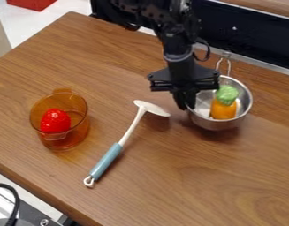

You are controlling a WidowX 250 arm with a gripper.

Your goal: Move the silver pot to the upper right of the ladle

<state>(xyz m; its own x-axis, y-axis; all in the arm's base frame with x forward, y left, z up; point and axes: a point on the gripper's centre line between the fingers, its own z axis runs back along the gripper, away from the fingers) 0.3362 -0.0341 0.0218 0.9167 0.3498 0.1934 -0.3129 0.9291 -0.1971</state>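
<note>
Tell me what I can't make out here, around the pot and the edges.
- Pot, left rim: camera view, partly behind the pincer.
- Pot, underside: camera view, hidden by its own wall; table contact unclear.
- Red object: camera view, cut off by top edge.
- Cable: camera view, cut off by left edge.

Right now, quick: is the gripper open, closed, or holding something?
Gripper: down at the rim of the silver pot, on the side toward the ladle; it is closed on the rim.
</note>
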